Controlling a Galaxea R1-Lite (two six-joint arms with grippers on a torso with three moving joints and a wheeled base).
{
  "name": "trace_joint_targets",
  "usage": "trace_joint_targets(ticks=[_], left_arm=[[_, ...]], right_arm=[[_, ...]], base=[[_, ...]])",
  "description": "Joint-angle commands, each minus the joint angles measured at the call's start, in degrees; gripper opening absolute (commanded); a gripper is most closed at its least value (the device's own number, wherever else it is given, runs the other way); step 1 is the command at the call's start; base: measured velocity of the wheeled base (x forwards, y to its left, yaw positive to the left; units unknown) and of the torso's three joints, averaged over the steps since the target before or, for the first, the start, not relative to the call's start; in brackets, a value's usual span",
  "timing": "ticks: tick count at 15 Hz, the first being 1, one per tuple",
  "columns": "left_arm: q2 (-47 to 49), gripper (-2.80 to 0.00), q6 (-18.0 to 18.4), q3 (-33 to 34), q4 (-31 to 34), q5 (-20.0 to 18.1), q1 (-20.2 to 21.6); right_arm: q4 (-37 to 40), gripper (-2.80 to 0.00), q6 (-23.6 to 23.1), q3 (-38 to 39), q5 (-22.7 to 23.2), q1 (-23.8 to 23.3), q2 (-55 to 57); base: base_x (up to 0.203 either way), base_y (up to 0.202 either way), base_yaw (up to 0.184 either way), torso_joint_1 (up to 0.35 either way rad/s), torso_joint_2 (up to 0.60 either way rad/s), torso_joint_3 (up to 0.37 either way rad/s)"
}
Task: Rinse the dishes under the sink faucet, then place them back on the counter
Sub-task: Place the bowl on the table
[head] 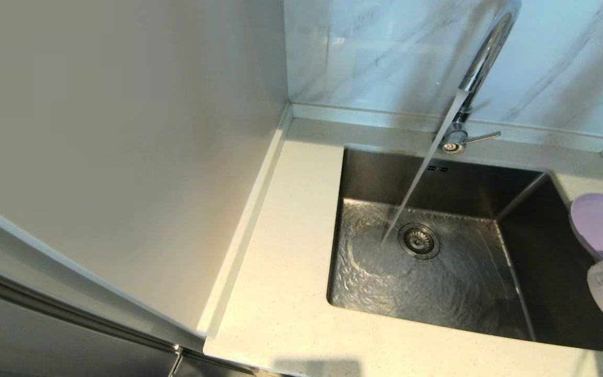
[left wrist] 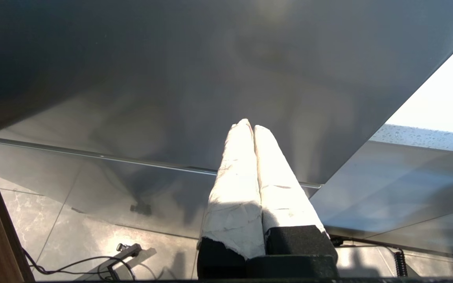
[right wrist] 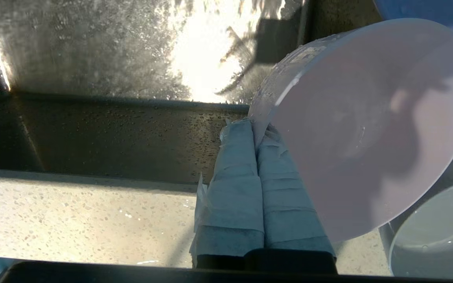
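Right gripper has its wrapped fingers pinched on the rim of the plate, held tilted on edge at the right end of the sink, above the counter. Bowl sits just beside it on that counter strip. Faucet is running. The plate looks light, stiff and wet, so likely slippery; an edge grip needs firm pressure. Left gripper is parked above counter level, fingers pressed together and empty.
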Motion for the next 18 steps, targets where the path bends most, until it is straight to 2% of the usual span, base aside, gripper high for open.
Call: trace_joint_targets(ticks=[1,5,11,18], left_arm=[[0.00,-2.80,0.00,0.00,0.00,0.01,0.00],[0.00,-2.80,0.00,0.00,0.00,0.01,0.00],[0.00,-2.80,0.00,0.00,0.00,-0.03,0.00],[0.00,-2.80,0.00,0.00,0.00,-0.08,0.00]], right_arm=[[-0.53,-2.80,0.16,-1.05,0.14,0.42,1.21],[-8.13,-2.80,0.82,-1.18,-1.11,0.72,3.56],[-10.24,-2.80,1.49,-0.89,-2.06,0.80,3.80],[-13.88,-2.80,1.43,-1.40,-1.97,4.93,4.28]], base=[[0.000,0.000,0.000,0.000,0.00,0.000],[0.000,0.000,0.000,0.000,0.00,0.000],[0.000,0.000,0.000,0.000,0.00,0.000],[0.000,0.000,0.000,0.000,0.00,0.000]])
